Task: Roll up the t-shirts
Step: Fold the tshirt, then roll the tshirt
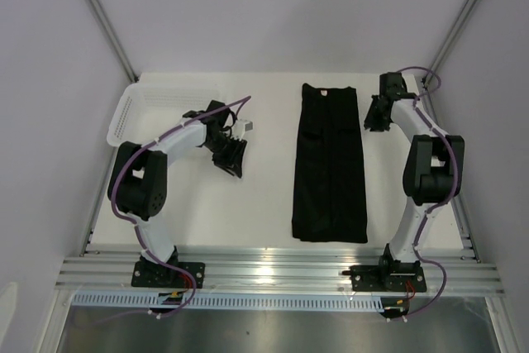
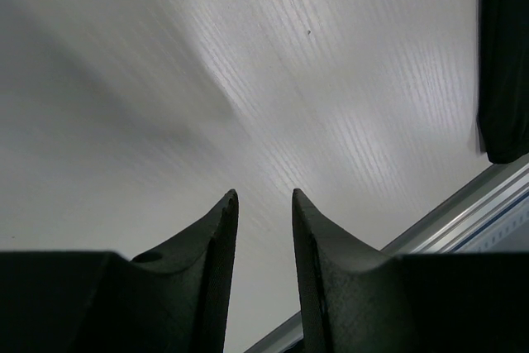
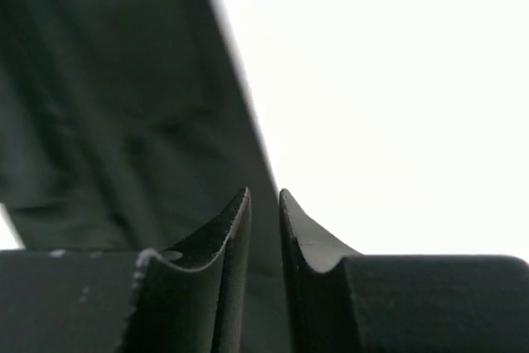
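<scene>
Seen from above, a white table (image 1: 248, 212) held a black t-shirt (image 1: 329, 163), folded lengthwise into a long narrow strip. It lay flat, right of centre, its neck end toward the far edge and its hem close to the near edge. A small pale label (image 1: 326, 91) showed at the neck.

A white mesh basket (image 1: 132, 109) sat at the far left corner, well apart from the shirt.

The left arm reached in from the near left, bent over the table. The left gripper (image 1: 234, 168) hung over bare tabletop between the basket and the shirt, touching neither. Its wrist camera showed two dark fingers (image 2: 216, 245) standing moderately apart with nothing between them — only pale, wood-grained table surface beyond. The shirt's dark edge showed at the far right of that view, above a metal rail (image 2: 488, 196).

The right arm stretched up the right side of the table. The right gripper (image 1: 371, 119) sat just beside the shirt's right edge, near the neck end. Its wrist camera showed the fingers only narrowly apart. Nothing could be seen pinched between them — the dark cloth filled the left of that view and its edge ran straight up from the gap, with white table to the right.
</scene>
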